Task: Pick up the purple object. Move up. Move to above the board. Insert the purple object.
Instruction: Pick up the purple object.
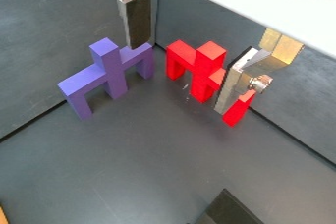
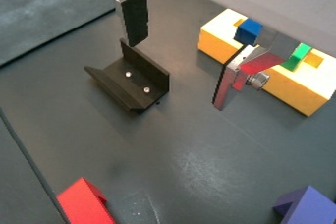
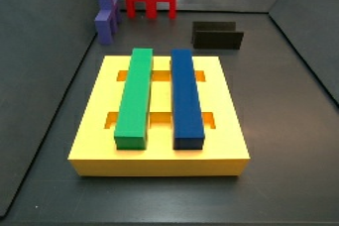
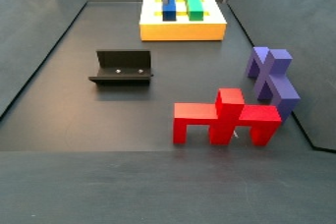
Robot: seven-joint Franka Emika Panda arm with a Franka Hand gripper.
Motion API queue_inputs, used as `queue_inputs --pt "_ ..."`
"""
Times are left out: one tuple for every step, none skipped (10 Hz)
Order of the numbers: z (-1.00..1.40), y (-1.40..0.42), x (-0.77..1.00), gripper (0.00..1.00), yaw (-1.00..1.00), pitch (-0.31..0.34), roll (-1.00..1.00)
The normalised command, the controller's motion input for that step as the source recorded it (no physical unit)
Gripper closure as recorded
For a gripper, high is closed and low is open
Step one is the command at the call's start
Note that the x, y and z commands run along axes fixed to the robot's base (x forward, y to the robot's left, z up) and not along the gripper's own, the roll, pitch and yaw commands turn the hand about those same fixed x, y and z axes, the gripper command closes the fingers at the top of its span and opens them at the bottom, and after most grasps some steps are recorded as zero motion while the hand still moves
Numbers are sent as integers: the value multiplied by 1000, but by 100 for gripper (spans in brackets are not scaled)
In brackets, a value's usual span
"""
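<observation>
Wrist view: one purple object (image 1: 105, 77) (free); pincer (image 1: 191, 53) apart, empty.

Purple object (image 4: 272, 75): blocky bridge piece, standing on the floor, apart from the board. Board (image 3: 95, 131): flat yellow slab, slotted, carrying parallel green and blue bars. Gripper (image 1: 186, 61): above floor, jaws apart, empty.

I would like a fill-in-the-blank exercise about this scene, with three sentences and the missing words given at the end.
1. The purple object stands on the floor next to a ___ piece of similar shape.
2. On the board, beside the green bar, lies a long ___ bar.
3. The tool hangs above the floor with its fingers ___, holding nothing.

Missing words: red; blue; open
</observation>
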Motion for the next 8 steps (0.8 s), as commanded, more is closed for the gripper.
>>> queue_inputs --pt "0 0 0 0 0 0 -4" --pt "0 311 0 0 0 0 -116" --pt "-49 671 0 0 -106 0 -111" --pt "-40 791 -14 0 -103 -1 -139" --pt "0 377 0 0 -17 0 -91" --pt "-169 -326 0 0 0 -53 0" --pt "-171 -360 -66 0 -320 -86 -17" --pt "-117 -377 -217 0 -591 -51 0"
